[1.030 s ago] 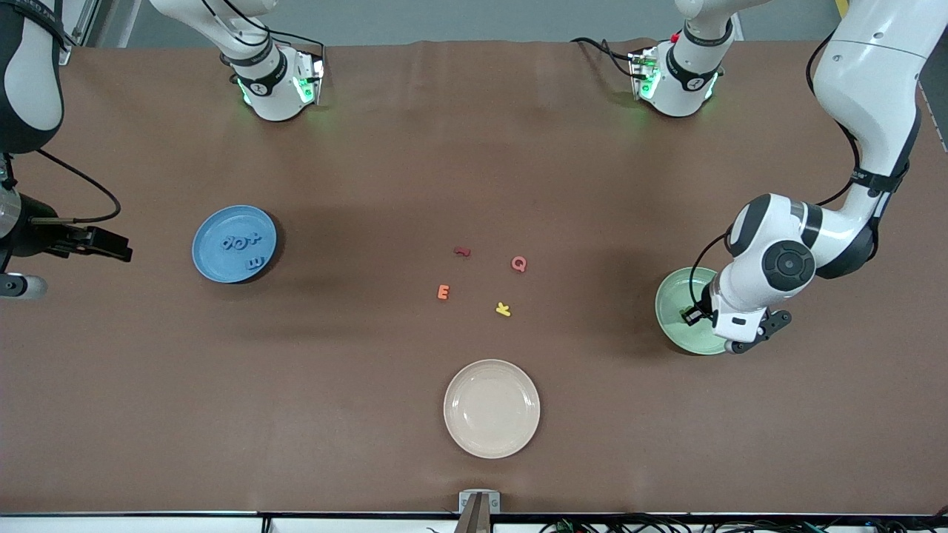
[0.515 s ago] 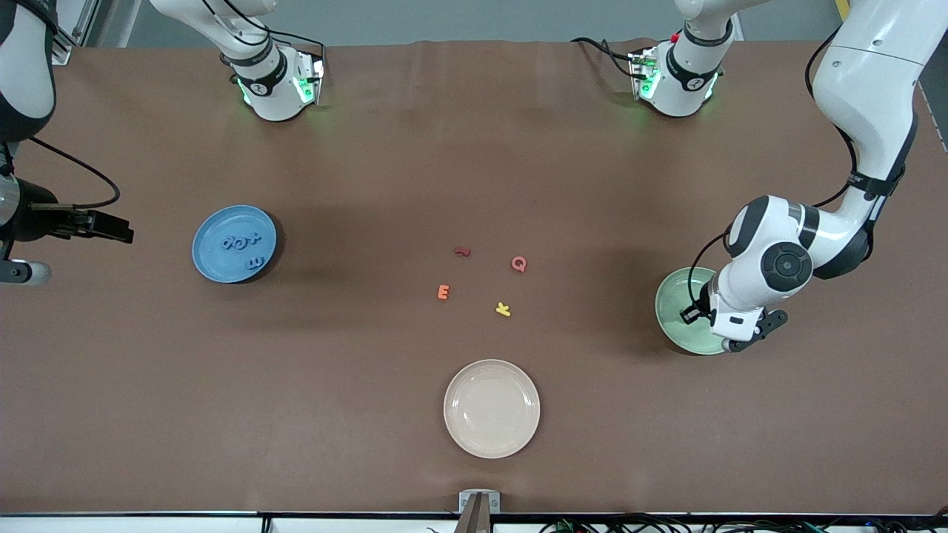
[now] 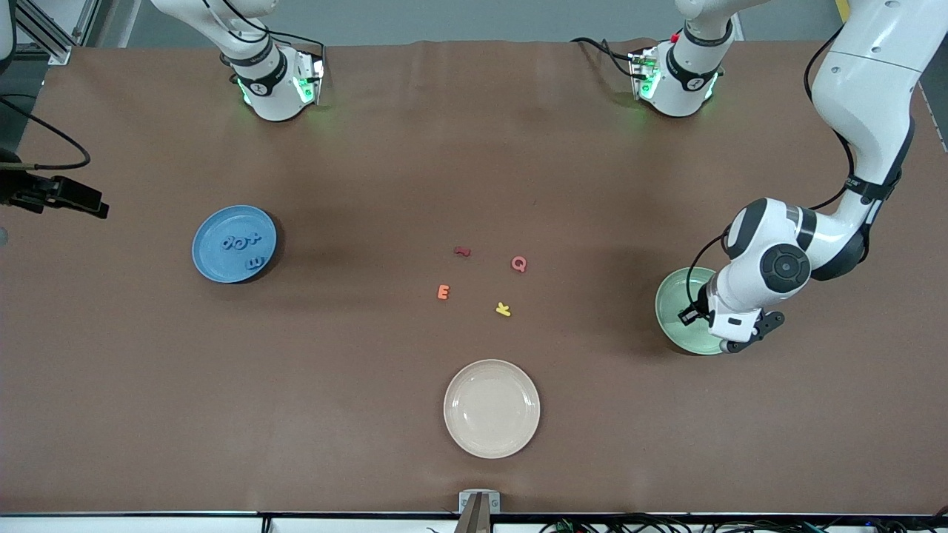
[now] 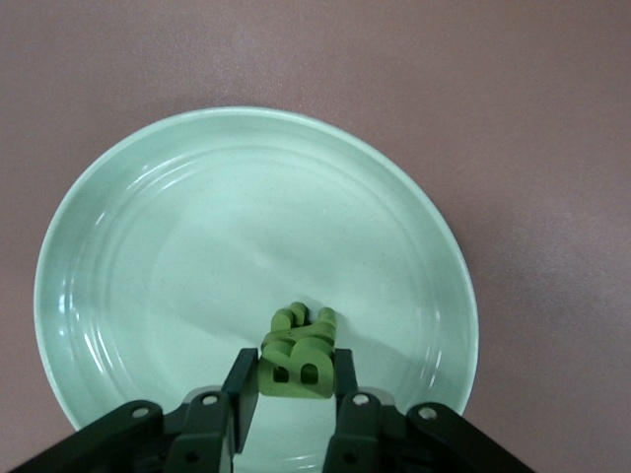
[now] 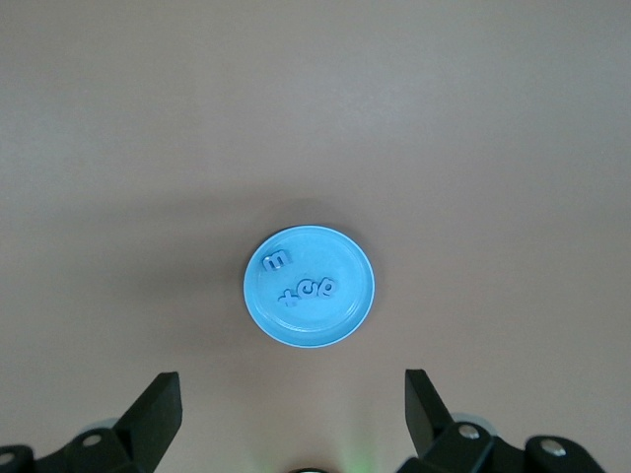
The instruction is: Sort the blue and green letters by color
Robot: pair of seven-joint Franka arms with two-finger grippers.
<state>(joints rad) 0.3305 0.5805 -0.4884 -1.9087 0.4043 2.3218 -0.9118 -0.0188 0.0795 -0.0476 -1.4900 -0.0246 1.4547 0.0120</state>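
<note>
My left gripper (image 4: 289, 376) is over the pale-green plate (image 4: 148, 246), shut on a green letter B (image 4: 296, 363) held at its fingertips. More green letters (image 4: 301, 317) lie in the plate just under it. In the front view my left hand covers part of that plate (image 3: 670, 307), which sits at the left arm's end of the table. Several blue letters (image 3: 241, 241) lie in the blue plate (image 3: 215, 263) at the right arm's end. They also show in the right wrist view (image 5: 308, 289). My right gripper (image 5: 291, 394) is wide open and empty, high up, over the table's end (image 3: 89, 201).
A dark red letter (image 3: 462, 252), a pink Q (image 3: 519, 263), an orange E (image 3: 443, 292) and a yellow K (image 3: 503, 309) lie mid-table. A cream plate (image 3: 492, 440) sits nearer the front camera than they do.
My right gripper has drawn away from the blue plate, toward the table's end and the bases' side. My left hand has shifted slightly over the green plate.
</note>
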